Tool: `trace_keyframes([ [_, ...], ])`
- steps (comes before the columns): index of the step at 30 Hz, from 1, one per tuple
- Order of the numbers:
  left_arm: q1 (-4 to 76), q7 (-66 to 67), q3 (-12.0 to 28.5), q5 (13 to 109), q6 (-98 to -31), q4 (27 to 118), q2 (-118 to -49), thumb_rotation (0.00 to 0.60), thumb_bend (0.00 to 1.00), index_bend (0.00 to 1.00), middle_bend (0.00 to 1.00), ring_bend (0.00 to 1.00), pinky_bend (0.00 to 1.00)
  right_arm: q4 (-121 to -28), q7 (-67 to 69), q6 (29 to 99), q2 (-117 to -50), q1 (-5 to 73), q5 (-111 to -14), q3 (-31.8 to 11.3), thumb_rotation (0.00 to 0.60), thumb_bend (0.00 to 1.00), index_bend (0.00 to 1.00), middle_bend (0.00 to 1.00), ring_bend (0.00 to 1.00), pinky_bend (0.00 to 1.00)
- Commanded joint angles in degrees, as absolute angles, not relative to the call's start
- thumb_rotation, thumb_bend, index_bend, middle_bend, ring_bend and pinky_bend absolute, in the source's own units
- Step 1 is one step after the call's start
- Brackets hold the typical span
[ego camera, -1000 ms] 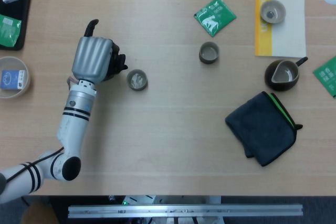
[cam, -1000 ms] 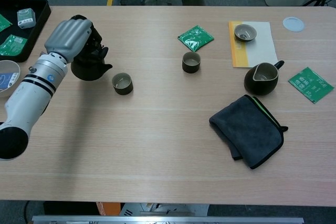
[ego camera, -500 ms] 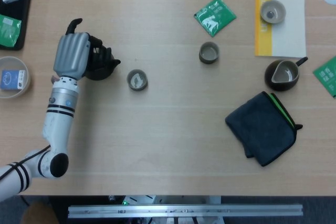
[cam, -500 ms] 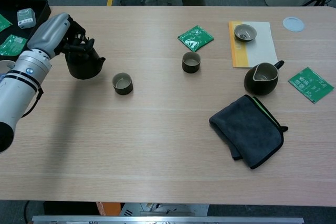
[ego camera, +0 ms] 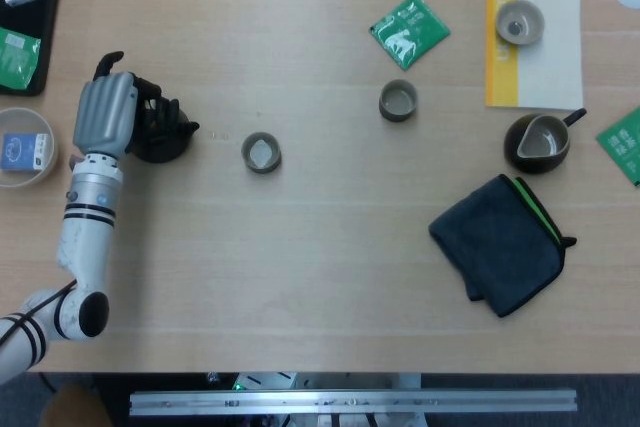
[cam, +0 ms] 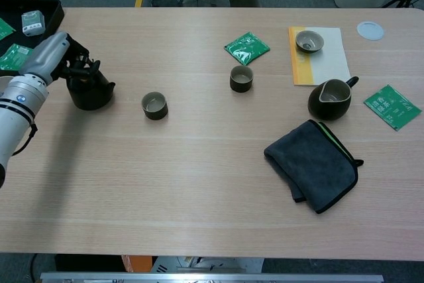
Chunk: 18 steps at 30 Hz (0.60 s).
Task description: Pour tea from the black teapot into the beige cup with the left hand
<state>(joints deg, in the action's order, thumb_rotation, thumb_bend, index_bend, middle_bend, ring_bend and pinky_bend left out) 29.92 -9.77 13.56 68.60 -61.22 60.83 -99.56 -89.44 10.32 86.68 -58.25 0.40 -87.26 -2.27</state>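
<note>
At the left edge of the frame, the left hand (ego camera: 103, 115) grips the black teapot (cam: 90, 92), with the beige cup (ego camera: 261, 152) well to its right.

Black teapot (ego camera: 160, 137) upright at the table's left, beige cup (ego camera: 261, 152) apart to its right.

Even overhead light, both views sharp.
Table (ego camera: 320, 247) was bright, no glare; soft faint shadow lay under the left arm (cam: 16, 114) in chest view; dark cloth (cam: 313, 164) kept little detail.
</note>
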Motion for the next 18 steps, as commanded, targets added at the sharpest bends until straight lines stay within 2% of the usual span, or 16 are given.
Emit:
trace_keyframes([
  [1,29.68,-10.20,13.21,68.84,-61.18,60.01,-100.19,0.600,0.42,0.84,0.93,0.77,0.13,-89.52,10.24,86.69,-58.25,0.37,-87.26,-2.25,0.600,0.01,0.24,0.31,0.25,0.18],
  [9,29.37,-10.28,12.68,69.31,-61.18,59.31,-101.05,0.600,0.42,0.81,0.89,0.72,0.13,-89.47,10.30,86.81,-58.20,0.26,-87.16,-2.25,0.600,0.01,0.24,0.31,0.25,0.18],
  [18,29.19,-8.69,12.21,69.28,-60.54,60.68,-100.71,0.600,0.42,0.72,0.75,0.59,0.13,-89.12,10.66,86.73,-58.31,0.25,-87.12,-2.23,0.600,0.01,0.24,0.31,0.25,0.18],
])
